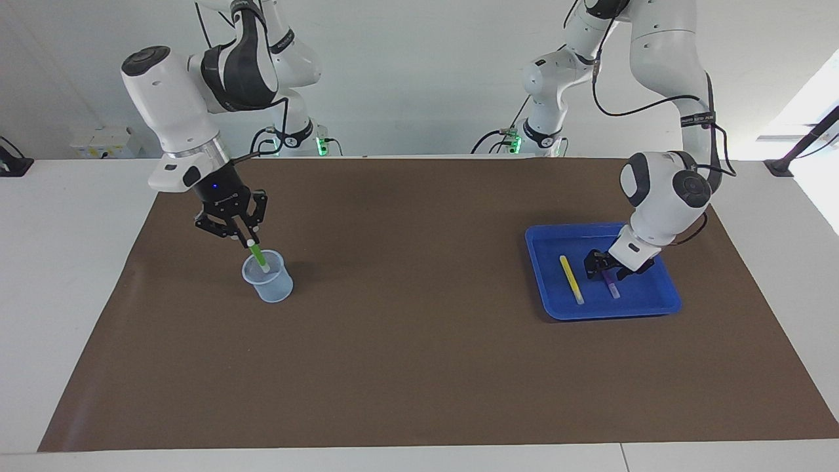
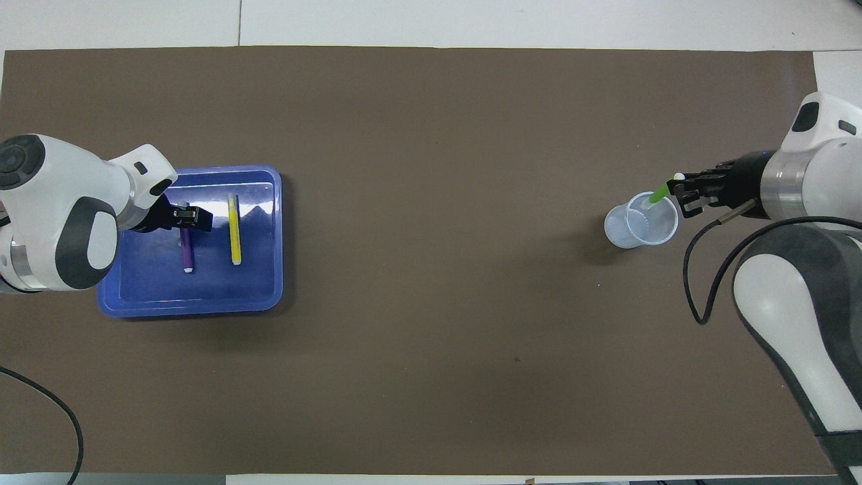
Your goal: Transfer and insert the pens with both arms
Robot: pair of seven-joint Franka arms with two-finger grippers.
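The green pen (image 1: 259, 255) stands leaning in a clear plastic cup (image 1: 270, 283) at the right arm's end of the table. Its whitish top end is between the fingers of my right gripper (image 1: 244, 237), which is closed on it just above the cup. From overhead the green pen (image 2: 658, 195) leans out of the cup (image 2: 633, 229) toward the right gripper (image 2: 679, 194). The yellow pen (image 1: 571, 278) and the purple pen (image 1: 613, 288) lie side by side in a blue tray (image 1: 655, 308). My left gripper (image 1: 606, 270) is open, low in the tray over the purple pen's farther end.
A brown mat (image 1: 419, 328) covers most of the white table. The blue tray (image 2: 269, 303) sits at the left arm's end. A thin black rod with a black foot (image 1: 806, 141) stands at the table's corner beside the left arm's base.
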